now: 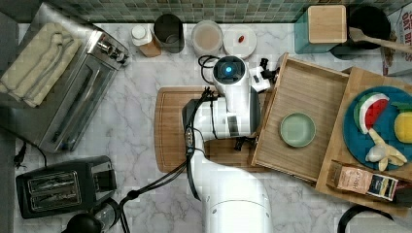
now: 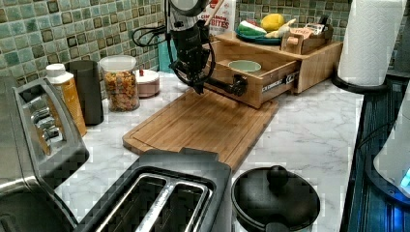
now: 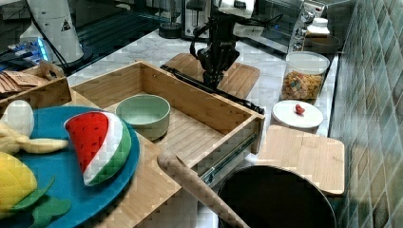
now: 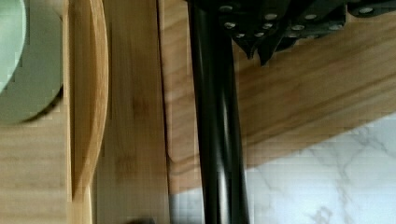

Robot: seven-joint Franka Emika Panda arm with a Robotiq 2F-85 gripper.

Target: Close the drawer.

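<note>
The drawer [image 1: 311, 92] stands pulled well out of its wooden cabinet over the cutting board [image 2: 203, 123], a green bowl [image 3: 143, 114] sitting on its floor beyond the front panel from the jaws. Its black bar handle [image 4: 217, 140] runs right beneath the gripper [image 2: 197, 87]; I can't tell whether the jaws are spread or pinching it. If the push lands off-centre, I'd guess the drawer skews on its rails and jams, or the gripper slides off the round bar.

1. Even, bright indoor light falls on the marble surface [image 1: 131, 121] in the top view.
2. Soft shadows lie beside the cutting board [image 2: 203, 125].
3. Blocky pixelation mars all views.
4. The wrist view's black handle bar [image 4: 217, 121] looks blurred.
</note>
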